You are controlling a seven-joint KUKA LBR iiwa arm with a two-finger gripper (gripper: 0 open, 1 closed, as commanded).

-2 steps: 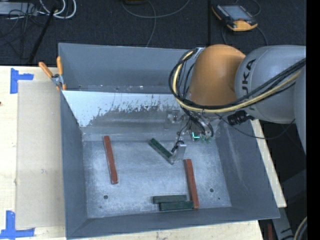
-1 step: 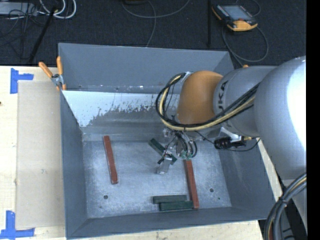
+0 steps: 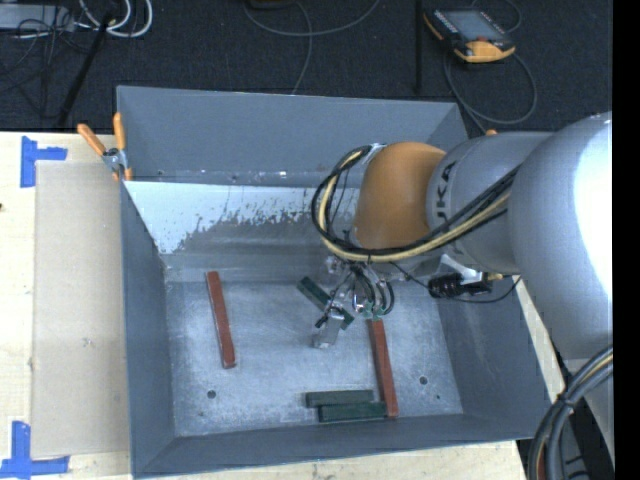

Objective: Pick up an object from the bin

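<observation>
- The gripper [image 3: 330, 330] is hanging low over the middle of the grey metal bin [image 3: 145, 348]. Its tip is sitting close to the floor or on it; which of the two cannot be told.
- Whether the gripper is standing open or closed cannot be told from this view, nor whether it is gripping anything.
- The short dark green block [image 3: 311, 289] is lying just beside the gripper, to its far left. The far end of the right-hand reddish-brown flat stick [image 3: 381, 368] is lying just to its right.
- Judging by nearness, one of these two is serving as the likely target, and the block is looking the closer.
- To grasp well, the arm should be centring over the chosen piece and turning the wrist so that the closing line is crossing its narrow width.
- The descent should be stopping just clear of the floor, since such flat pieces are probably offering little height to grip.
- Closing off-centre is risking a push that slides the piece away.
- The left-hand reddish-brown flat stick [image 3: 221, 320] and the pair of dark green bars [image 3: 345, 405] by the near wall are lying well apart and are posing no obstruction.
</observation>
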